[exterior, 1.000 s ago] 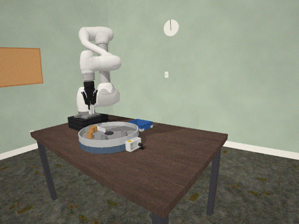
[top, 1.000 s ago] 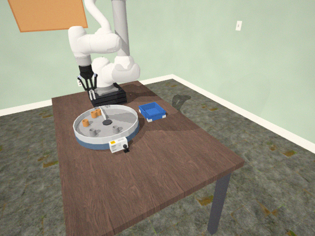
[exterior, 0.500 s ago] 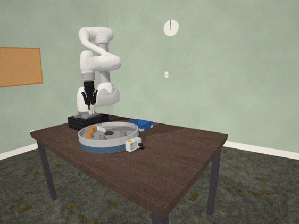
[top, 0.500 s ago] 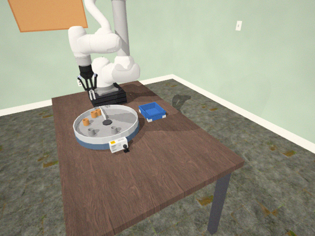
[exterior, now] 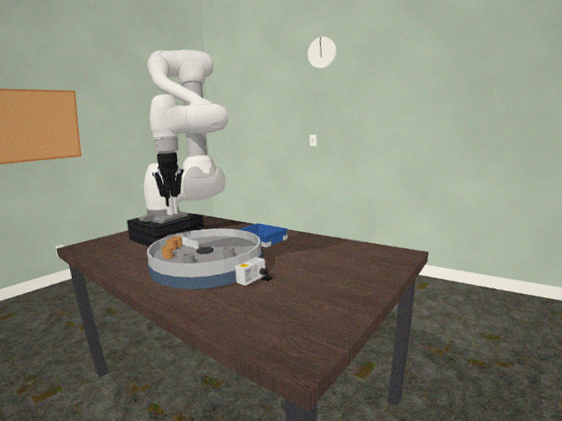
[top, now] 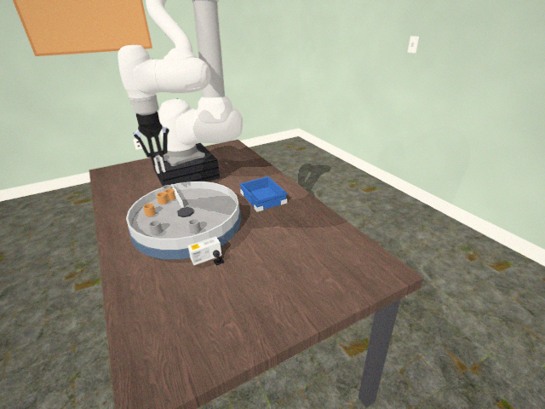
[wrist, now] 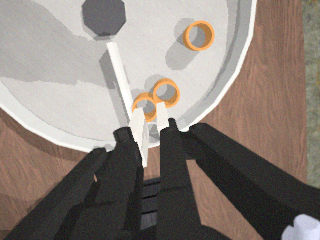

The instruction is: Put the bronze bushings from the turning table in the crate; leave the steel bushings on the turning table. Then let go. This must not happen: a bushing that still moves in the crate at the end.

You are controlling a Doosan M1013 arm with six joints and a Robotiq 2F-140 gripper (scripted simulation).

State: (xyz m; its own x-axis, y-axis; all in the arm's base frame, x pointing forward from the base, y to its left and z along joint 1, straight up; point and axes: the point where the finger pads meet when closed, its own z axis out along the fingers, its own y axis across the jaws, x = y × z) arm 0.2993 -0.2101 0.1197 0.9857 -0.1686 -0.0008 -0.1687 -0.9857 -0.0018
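Observation:
My gripper (top: 159,169) (exterior: 172,211) (wrist: 152,118) is open and empty, above the far edge of the turning table (top: 164,243) (exterior: 199,268). One bronze bushing (top: 149,210) (exterior: 167,252) (wrist: 212,36) stands apart on the turning table. A second bronze bushing (top: 162,198) (wrist: 178,94) stands close beside a third bronze bushing (top: 170,193) (wrist: 134,105), near the white bar; a fingertip partly covers the third in the wrist view. Two steel bushings (top: 156,227) (top: 194,226) stand on the near side, outside the wrist view. The blue crate (top: 269,202) (exterior: 275,237) looks empty.
The white bar (top: 178,196) (exterior: 189,242) (wrist: 119,72) runs from near the dark hub (top: 185,212) (wrist: 104,15) towards the far wall. A raised rim surrounds the turning table. A white box (top: 204,251) (exterior: 249,272) with a small black part stands at its near side.

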